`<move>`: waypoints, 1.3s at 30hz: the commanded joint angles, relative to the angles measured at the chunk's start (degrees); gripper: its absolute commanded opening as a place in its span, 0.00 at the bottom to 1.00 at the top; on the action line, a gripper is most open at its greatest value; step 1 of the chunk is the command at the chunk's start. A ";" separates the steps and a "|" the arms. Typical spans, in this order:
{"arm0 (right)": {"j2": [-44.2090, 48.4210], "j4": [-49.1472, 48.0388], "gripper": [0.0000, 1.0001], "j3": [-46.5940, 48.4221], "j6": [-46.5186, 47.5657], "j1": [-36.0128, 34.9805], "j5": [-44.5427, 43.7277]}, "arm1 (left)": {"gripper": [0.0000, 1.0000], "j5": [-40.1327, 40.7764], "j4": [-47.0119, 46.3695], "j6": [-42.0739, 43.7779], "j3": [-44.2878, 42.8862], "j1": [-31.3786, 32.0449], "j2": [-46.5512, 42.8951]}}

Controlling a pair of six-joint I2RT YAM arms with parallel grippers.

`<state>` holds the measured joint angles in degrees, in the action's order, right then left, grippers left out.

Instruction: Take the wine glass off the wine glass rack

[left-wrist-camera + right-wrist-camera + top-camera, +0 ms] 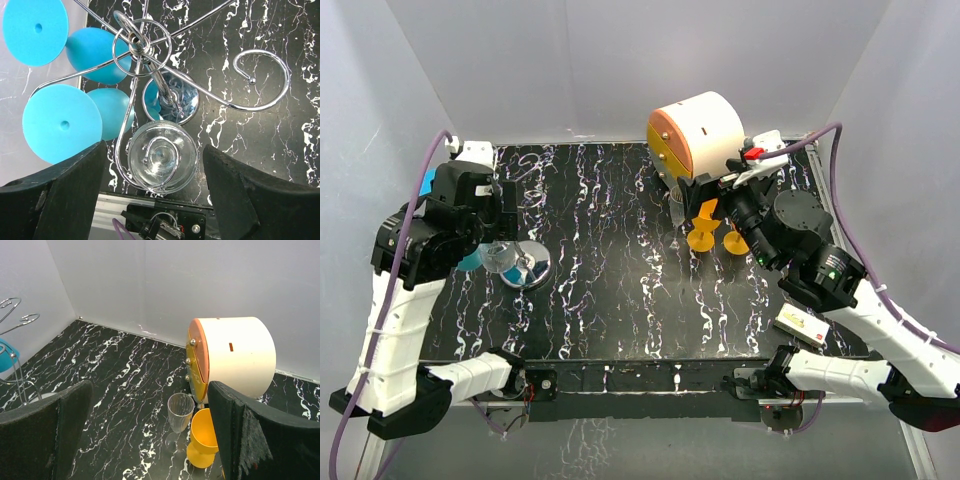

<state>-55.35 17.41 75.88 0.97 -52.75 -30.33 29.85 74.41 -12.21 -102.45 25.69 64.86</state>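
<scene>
Top view: wine glass rack point(525, 266) stands at 9 o'clock on the black marbled table point(620, 300), under the left arm's wrist. White-and-orange round cabinet point(705, 130) is at 1 o'clock, lying on its side.

Left wrist view, looking down the rack's central post point(155, 70) to the shiny disc base point(186, 102):
- Clear wine glass point(162, 157) hangs on a curled wire arm at 6 o'clock from the post. It is seen end-on, and the wire curl shows through it.
- Two blue wine glasses point(60, 130) hang at 9 to 11 o'clock, round feet facing the camera and bowls beneath.
- Another curled arm point(260, 80), ball-tipped, reaches out at 3 o'clock.

Left gripper point(154, 150): spread wide, holding nothing. The clear wine glass lies between the two black fingers point(60, 195), with a visible gap on either side and no contact. The glass is not yet off the rack.

Right gripper point(150, 390): also spread wide and empty, hanging above the table and facing the cabinet. In its view a second clear glass point(180, 411) stands upright just in front of the cabinet's orange face. A yellow glass point(205, 440) stands just beside it, at 5 o'clock from it. The top view shows two yellow glasses there, partly hidden by the right arm. The rack's wire arms show at 9 o'clock of this view, well apart from the right gripper.
</scene>
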 commanded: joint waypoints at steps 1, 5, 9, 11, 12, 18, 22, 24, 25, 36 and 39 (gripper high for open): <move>-0.18 -3.32 0.98 -0.27 -0.42 0.02 0.39 | 0.75 -0.66 0.44 -0.01 -0.50 0.32 -0.51; -0.12 -3.53 0.98 -0.31 -0.64 0.02 0.62 | 0.76 -0.92 0.55 0.01 1.58 0.32 -0.86; -0.10 -3.61 0.98 -0.30 -0.96 0.02 0.94 | 0.71 -1.31 0.45 0.08 2.08 0.32 -0.96; -0.01 -3.68 0.98 -0.37 -1.13 0.02 1.04 | 0.69 -1.58 0.40 0.08 2.12 0.32 -0.91; 0.00 -3.76 0.98 -0.39 -1.15 0.02 1.03 | 0.68 -1.63 0.39 0.12 2.23 0.33 -0.90; 0.35 -4.05 0.98 -0.66 -1.31 0.02 1.11 | 0.61 -1.59 0.43 0.21 3.37 0.32 -0.94; 0.56 -3.98 0.98 -0.72 -1.32 0.02 0.99 | 0.62 -1.20 0.55 0.08 3.64 0.33 -1.10; 0.72 -4.05 0.98 -0.74 -1.32 0.02 0.99 | 0.61 -1.19 0.56 0.08 3.53 0.37 -0.99; 0.71 -4.09 0.98 -0.74 -1.32 0.02 0.98 | 0.59 -1.22 0.60 0.00 3.41 0.33 -0.97; 1.09 -4.23 0.98 -1.03 -1.33 0.02 0.84 | 0.43 -2.24 0.70 -0.27 0.95 0.32 -1.59; 0.91 -4.40 0.98 -1.12 -1.32 0.02 0.84 | 0.38 -3.57 0.58 -0.28 0.37 0.32 -2.30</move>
<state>-55.44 17.08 75.11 -0.08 -52.75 -29.63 27.57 74.63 -12.58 -99.66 25.69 64.60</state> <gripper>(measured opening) 0.983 0.560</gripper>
